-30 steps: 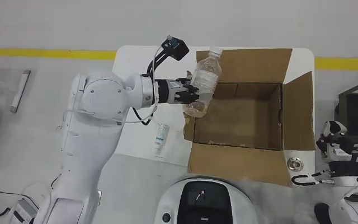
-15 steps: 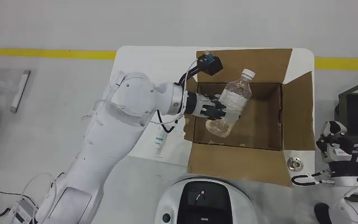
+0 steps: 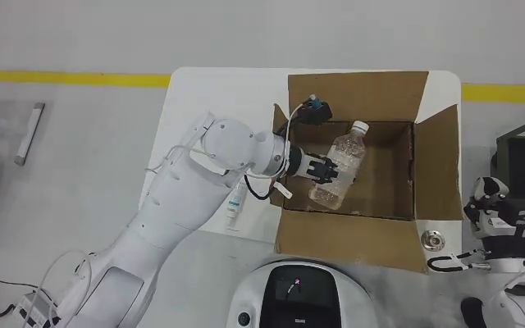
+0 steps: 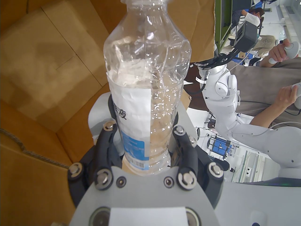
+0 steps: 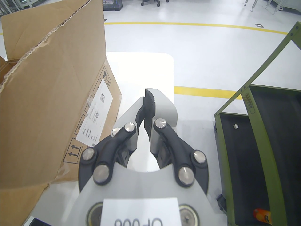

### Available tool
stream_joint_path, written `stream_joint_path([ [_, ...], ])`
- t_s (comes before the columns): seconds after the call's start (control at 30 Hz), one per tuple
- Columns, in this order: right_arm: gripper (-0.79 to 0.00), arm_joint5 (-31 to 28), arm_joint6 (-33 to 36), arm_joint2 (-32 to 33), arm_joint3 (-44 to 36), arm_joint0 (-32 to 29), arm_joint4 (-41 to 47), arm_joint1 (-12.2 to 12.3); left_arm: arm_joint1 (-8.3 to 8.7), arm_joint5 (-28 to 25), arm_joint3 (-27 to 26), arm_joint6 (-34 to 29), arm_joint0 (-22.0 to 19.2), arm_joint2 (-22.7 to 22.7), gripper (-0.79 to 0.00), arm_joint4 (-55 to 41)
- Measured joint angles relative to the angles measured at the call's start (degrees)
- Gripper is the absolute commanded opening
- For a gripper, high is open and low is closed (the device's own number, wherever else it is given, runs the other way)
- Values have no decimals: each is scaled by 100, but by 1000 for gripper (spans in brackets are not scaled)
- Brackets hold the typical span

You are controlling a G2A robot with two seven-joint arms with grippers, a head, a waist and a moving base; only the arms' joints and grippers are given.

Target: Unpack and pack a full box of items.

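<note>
My left gripper (image 3: 326, 172) is shut on a clear plastic bottle (image 3: 340, 163) with a white cap and holds it tilted inside the open cardboard box (image 3: 433, 168). The left wrist view has the bottle (image 4: 147, 76) between the dark fingers (image 4: 107, 139), cap pointing at the box's inner wall (image 4: 47, 55). My right gripper (image 5: 146, 109) is shut with nothing in it, beside the box's outer wall (image 5: 58, 99) near the table's right edge. A small white bottle (image 3: 237, 202) lies on the table left of the box.
The box's flaps (image 3: 361, 84) stand open at the back and right. A green cart (image 5: 261, 128) stands off the table's right side. A person's hands (image 4: 285, 92) hold controllers beyond the right arm. A round metal piece (image 3: 431, 240) sits by the box's front right corner.
The left arm carried the bottle from above the box's back left corner rightward and down into the box. The right arm stayed still.
</note>
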Motion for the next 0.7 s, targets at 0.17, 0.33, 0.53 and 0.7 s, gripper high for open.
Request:
stream_joint_path([
  [0.17, -785, 0, 0, 0, 0, 0, 0, 0, 1, -1, -2, -2, 1, -3, -785, 4],
  [0.33, -785, 0, 0, 0, 0, 0, 0, 0, 1, -1, -2, -2, 1, -3, -785, 4],
  [0.53, -785, 0, 0, 0, 0, 0, 0, 0, -8, -9, -74, 121, 141, 129, -785, 45],
  [0.7, -785, 0, 0, 0, 0, 0, 0, 0, -56, 342, 74, 198, 56, 349, -785, 146],
])
